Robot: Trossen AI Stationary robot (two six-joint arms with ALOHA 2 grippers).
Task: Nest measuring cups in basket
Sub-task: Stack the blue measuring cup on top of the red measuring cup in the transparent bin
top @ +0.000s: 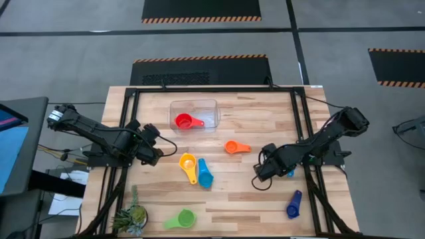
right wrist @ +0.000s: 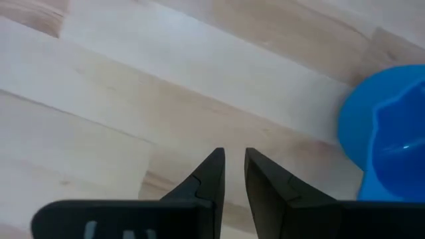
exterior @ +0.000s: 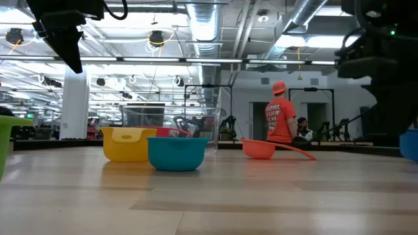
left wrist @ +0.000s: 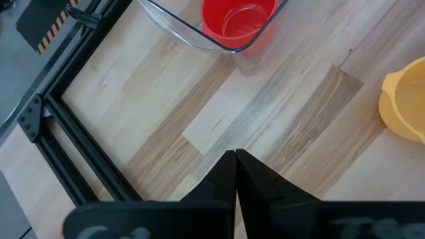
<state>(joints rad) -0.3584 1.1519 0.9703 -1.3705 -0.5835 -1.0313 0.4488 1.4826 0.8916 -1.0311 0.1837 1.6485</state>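
- Measuring cups lie scattered on your wooden table [top: 265,199]; only the red cup [top: 184,121] sits inside the clear basket [top: 211,104], which stands toward the far edge, its long axis running left to right.
- Red cup: its handle points toward the right side of the basket.
- Orange cup [top: 231,147] lies near the table's middle, handle pointing right, between the two arms.
- Yellow cup [top: 188,161] and teal cup [top: 205,178] lie side by side just in front of the basket; the yellow handle points toward the near edge, the teal handle toward the far edge.
- Green cup [top: 184,218] rests at the near edge, handle pointing left; a dark blue cup [top: 293,206] lies near the right front, its long axis running nearly front to back.
- Your left gripper [top: 150,147] hangs above the table with its fingers pinched together and nothing between them. The yellow cup lies just to its right, so judged from here this arm is the nearer one for it.
- Your right gripper [right wrist: 230,166] has a narrow gap between its fingers and holds nothing. A blue cup [right wrist: 392,133] lies just beside it on the table, not between the fingers.
- Judged from the layout, nesting has barely begun: one cup is in, the rest are out.
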